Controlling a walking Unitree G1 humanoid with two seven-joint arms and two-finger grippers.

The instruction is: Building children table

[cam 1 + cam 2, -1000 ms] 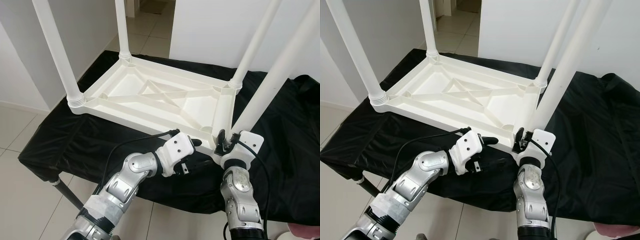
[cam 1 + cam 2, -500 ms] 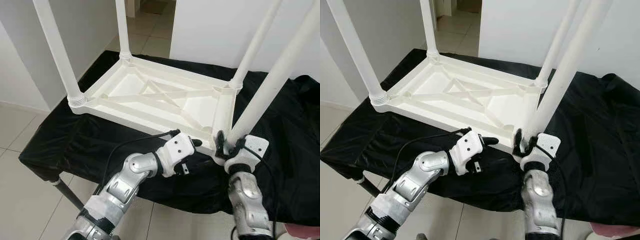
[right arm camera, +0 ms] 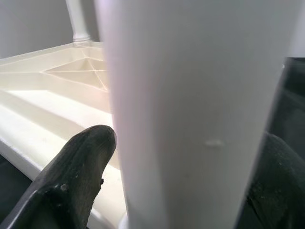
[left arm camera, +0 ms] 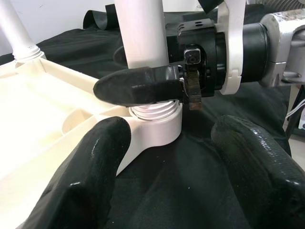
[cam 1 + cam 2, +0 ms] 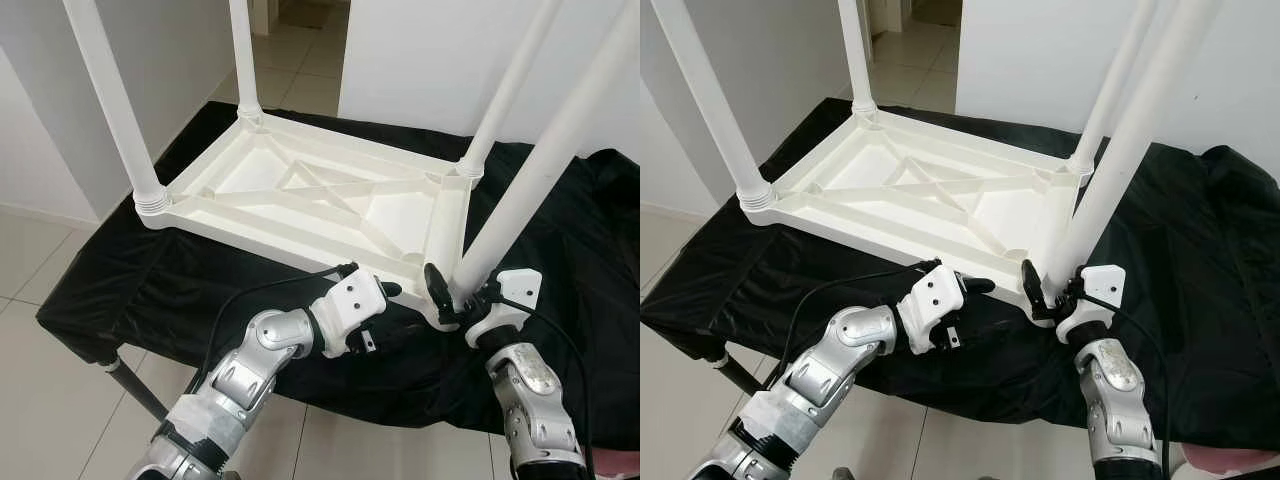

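Though clenched on the near table leg (image 5: 530,190) as before, right tool (image 5: 447,292) farther right; left tool (image 4: 176,157) still empty.

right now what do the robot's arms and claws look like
Both arms are jointed silver metal with rounded segments. Each ends in a white plastic wrist housing carrying a claw of two long, rounded black fingers. The left claw has a thin black cable looping from its housing back along the forearm, and pale wrap around the upper arm. The right claw has a black cable curving down beside its forearm.
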